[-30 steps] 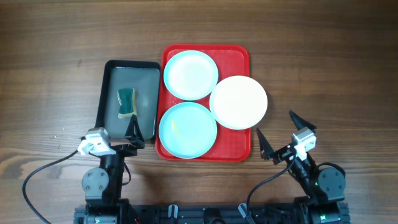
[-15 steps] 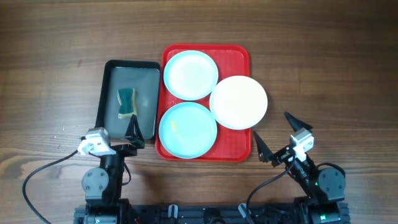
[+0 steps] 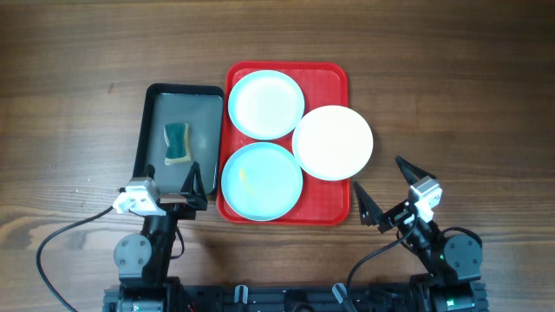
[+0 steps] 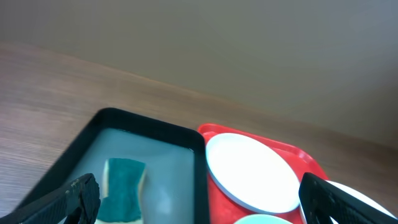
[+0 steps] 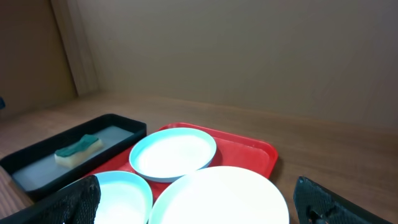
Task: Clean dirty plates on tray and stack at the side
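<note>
The red tray (image 3: 325, 82) lies mid-table and carries three plates. One pale blue plate (image 3: 265, 104) sits at its far end, another pale blue plate (image 3: 261, 181) at its near end. The white plate (image 3: 333, 142) overhangs the right rim. My left gripper (image 3: 169, 185) is open at the near end of the black pan, left of the tray. My right gripper (image 3: 386, 187) is open just off the tray's near right corner, close to the white plate (image 5: 221, 196). Neither gripper touches anything. In the left wrist view the far blue plate (image 4: 252, 171) lies ahead of the left gripper (image 4: 202, 205).
A black pan (image 3: 204, 113) stands against the tray's left side and holds a green sponge (image 3: 177, 143). Bare wooden table lies right of the tray and beyond it. Cables trail by both arm bases at the near edge.
My left gripper has shifted slightly right, towards the tray. My right gripper has turned a little. The plates have not moved.
</note>
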`<control>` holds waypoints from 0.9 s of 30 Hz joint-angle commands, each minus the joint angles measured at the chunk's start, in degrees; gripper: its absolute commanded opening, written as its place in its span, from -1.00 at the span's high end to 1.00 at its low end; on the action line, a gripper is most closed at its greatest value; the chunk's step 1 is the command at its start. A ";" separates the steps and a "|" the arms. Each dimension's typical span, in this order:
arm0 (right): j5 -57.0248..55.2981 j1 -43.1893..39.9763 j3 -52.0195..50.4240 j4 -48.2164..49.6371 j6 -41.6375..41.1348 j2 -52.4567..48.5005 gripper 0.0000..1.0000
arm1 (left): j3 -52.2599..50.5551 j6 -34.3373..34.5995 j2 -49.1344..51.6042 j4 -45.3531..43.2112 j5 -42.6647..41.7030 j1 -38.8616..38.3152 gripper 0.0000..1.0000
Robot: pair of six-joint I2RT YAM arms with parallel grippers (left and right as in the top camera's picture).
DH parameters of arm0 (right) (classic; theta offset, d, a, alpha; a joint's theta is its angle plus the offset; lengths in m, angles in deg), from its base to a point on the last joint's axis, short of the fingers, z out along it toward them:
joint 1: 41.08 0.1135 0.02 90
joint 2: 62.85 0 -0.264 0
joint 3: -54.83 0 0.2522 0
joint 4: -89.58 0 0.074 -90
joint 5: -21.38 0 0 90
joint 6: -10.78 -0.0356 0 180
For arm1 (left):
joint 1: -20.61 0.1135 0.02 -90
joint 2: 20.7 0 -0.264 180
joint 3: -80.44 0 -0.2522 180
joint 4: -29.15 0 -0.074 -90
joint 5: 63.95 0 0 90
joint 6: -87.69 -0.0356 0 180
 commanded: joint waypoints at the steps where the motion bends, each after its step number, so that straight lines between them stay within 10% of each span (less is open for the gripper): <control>1: 1.38 0.24 2.03 -0.09 -2.78 -0.24 -0.99 | 5.29 1.38 -0.35 4.68 -3.43 -0.22 -1.00; 11: 1.29 0.24 23.43 -9.01 -3.65 -14.19 -0.99 | 32.13 0.70 12.04 24.79 3.10 -0.22 -1.00; 21: 1.95 0.26 72.39 -54.71 3.82 -64.50 -0.99 | 66.07 -3.30 53.40 52.87 3.61 -0.22 -1.00; 27: 20.44 0.24 78.90 -60.19 -6.78 -81.88 -0.99 | 67.87 -3.19 67.34 54.55 -4.33 -0.22 -1.00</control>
